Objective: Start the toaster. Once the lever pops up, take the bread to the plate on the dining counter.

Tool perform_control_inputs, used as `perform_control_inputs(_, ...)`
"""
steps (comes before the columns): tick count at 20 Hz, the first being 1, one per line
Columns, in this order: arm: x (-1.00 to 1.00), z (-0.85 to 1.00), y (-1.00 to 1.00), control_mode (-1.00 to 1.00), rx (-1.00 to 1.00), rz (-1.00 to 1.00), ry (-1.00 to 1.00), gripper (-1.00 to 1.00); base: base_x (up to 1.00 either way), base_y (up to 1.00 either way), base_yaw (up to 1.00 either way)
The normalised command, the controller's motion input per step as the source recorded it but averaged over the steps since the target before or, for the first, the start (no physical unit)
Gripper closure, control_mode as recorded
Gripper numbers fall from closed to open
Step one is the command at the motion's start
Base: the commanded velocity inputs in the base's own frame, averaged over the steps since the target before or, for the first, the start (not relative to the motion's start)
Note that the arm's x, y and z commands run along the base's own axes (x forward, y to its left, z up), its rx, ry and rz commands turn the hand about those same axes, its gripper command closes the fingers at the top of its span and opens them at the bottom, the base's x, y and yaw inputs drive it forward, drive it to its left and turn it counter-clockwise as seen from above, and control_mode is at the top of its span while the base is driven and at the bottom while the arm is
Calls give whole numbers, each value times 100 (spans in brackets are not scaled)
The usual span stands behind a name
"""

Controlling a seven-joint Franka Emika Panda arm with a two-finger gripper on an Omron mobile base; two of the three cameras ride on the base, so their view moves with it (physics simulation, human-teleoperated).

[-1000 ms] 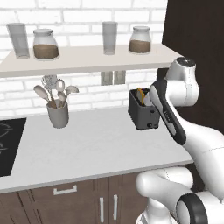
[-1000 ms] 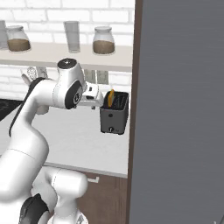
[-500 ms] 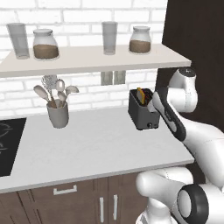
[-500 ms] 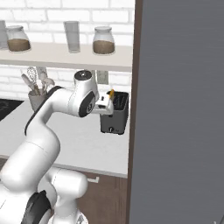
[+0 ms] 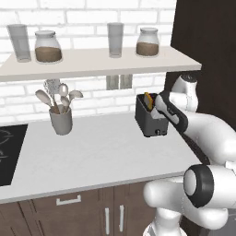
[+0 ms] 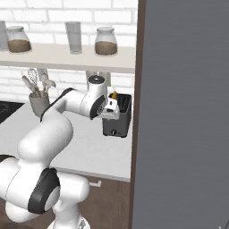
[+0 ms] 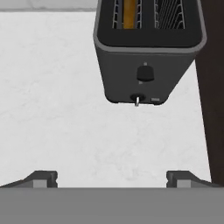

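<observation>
The dark grey toaster stands on the white worktop beside a tall dark cabinet. The bread sits upright in one slot, its top edge poking out. My gripper is open and holds nothing. It hovers in front of the toaster's knob side, a short way off. In the hand view the toaster shows its lever knob and a small dial below it. From the right base view the hand is level with the toaster's top. The plate and the dining counter are out of view.
A grey utensil cup with spoons stands at the left of the worktop. The shelf above carries jars and glasses. A black cooktop lies at the far left. The tall dark cabinet walls off the right.
The arm has swung in and the hand has moved closer to the toaster's front. The jaws have stayed open and the toaster and bread have not moved.
</observation>
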Motion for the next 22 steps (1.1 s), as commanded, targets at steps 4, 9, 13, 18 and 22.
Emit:
perform_control_inputs(4, 37, -31, 0, -100, 5, 5, 0, -100, 0, 0, 0)
perform_control_inputs(9, 36, -20, 0, -100, 2, 3, 0, -100, 0, 0, 0)
perform_control_inputs(13, 40, -5, 0, -100, 0, 1, 0, -100, 0, 0, 0)
perform_control_inputs(18, 38, -7, 0, -100, 0, 0, 0, -100, 0, 0, 0)
perform_control_inputs(22, 27, -23, 0, -100, 0, 1, 0, -100, 0, 0, 0)
